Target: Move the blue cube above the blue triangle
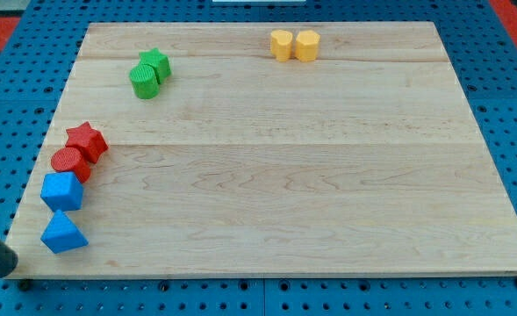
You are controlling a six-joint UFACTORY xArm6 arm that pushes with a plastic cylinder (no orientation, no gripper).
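The blue cube [61,190] sits near the board's left edge, directly above the blue triangle [63,233] in the view, almost touching it. A dark rod comes in at the view's bottom left corner. My tip [12,263] lies just inside the board's left edge, below and left of the blue triangle, touching neither blue block.
A red cylinder [69,162] touches the blue cube's top, with a red star [86,140] above it. A green cylinder [144,81] and a green star [155,62] sit at the upper left. Two yellow blocks [281,44] [307,44] stand at the top centre. The wooden board [284,193] lies on blue pegboard.
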